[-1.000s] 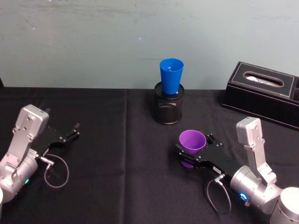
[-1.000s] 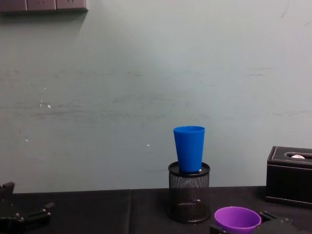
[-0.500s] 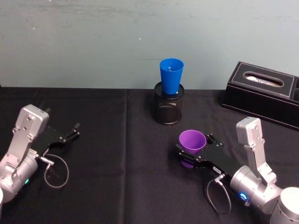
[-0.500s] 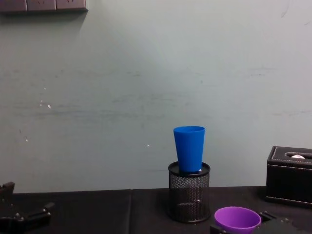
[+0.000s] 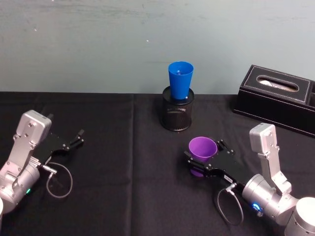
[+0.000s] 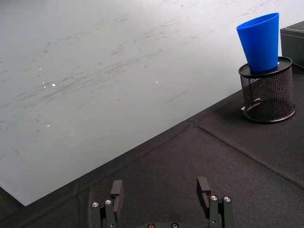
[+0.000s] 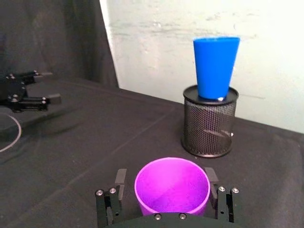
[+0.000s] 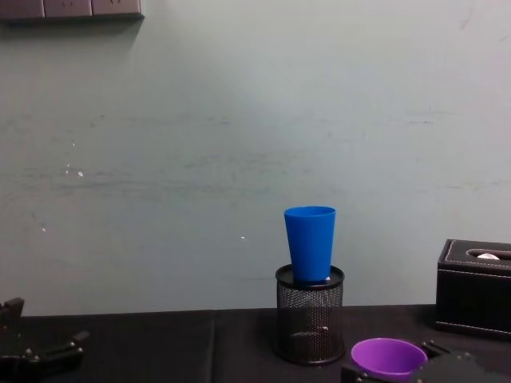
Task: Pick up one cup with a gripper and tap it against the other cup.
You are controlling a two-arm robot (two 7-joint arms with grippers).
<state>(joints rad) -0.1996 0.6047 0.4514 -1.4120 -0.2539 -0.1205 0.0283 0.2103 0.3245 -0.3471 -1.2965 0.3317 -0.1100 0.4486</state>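
Observation:
The purple cup (image 5: 203,148) stands upright on the black cloth at right of centre. My right gripper (image 5: 203,149) is open, one finger on each side of the cup; in the right wrist view its fingers (image 7: 119,179) stand a little off the purple cup (image 7: 172,186). The blue cup (image 5: 180,80) stands upright on top of an upturned black mesh pen holder (image 5: 177,115), behind and slightly left of the purple one. My left gripper (image 5: 78,137) rests open and idle at the far left, holding nothing.
A black tissue box (image 5: 278,98) stands at the back right. The black tablecloth (image 5: 128,162) meets a pale wall just behind the pen holder. A loop of cable (image 5: 59,179) lies by the left arm.

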